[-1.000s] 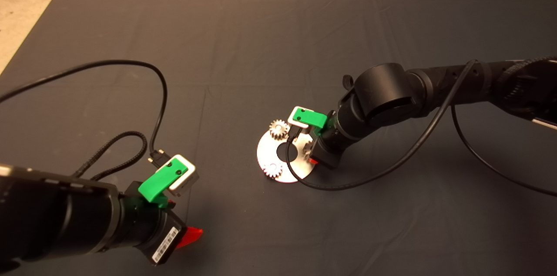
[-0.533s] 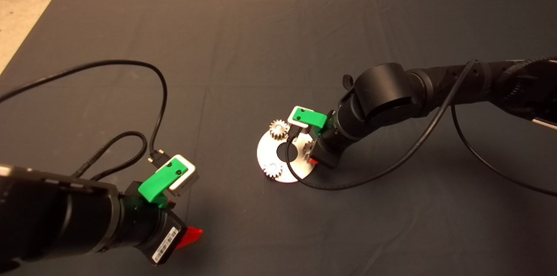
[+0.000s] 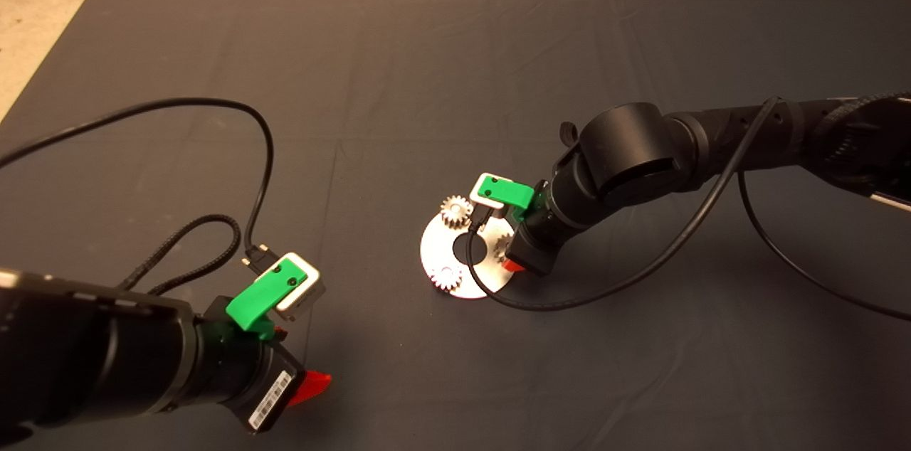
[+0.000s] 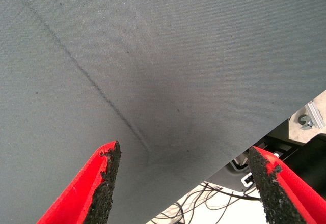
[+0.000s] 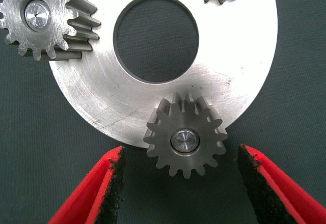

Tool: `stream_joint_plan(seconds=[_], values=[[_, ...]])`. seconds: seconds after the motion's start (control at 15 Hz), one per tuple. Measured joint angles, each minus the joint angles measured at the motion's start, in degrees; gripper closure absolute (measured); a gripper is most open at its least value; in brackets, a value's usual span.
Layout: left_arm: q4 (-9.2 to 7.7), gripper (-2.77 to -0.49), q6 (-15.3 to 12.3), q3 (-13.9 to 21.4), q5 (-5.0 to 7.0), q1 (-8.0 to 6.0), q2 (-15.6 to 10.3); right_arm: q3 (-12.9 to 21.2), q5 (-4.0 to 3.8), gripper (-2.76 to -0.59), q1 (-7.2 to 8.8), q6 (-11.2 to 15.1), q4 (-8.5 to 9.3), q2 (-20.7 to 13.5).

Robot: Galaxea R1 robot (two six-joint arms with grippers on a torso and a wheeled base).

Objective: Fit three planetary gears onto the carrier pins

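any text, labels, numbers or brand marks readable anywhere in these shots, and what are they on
Nothing can be read as words or numbers.
White barcode sticker on the black body of the left gripper: bars show, any print on it is too small to read.
Round silver metal plate, the small grey spur gears on its silver pins, the right gripper, and the dark mat: no markings seen.

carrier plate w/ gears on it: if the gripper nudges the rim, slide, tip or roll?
Probably slides, not rolls: the carrier plate lies flat on the mat. Bare metal, so likely stiff and heavy for its size. The gear seated over its pin should ride along; the open right gripper straddles it.
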Motion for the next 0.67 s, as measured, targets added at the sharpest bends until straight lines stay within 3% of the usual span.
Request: stream_joint_plan(seconds=[0.27,0.47,0.53,0.67], values=[[0.00,-1.73,0.0,0.0,0.04,0.01,0.0,4.1,0.09,-1.76,0.80,0.7,0.02,-2.2],[0.00,-1.73,0.0,0.0,0.04,-0.02,0.0,9.7,0.23,-1.76,4.78,5.7,0.20,-5.5],[0.00,-1.73,0.0,0.0,0.07,0.01,0.3,13.4,0.34,-1.76,5.82,8.0,0.27,-8.2],[0.00,-1.73,0.0,0.0,0.04,0.01,1.7,21.7,0.50,-1.76,6.31,12.6,0.59,-16.3]])
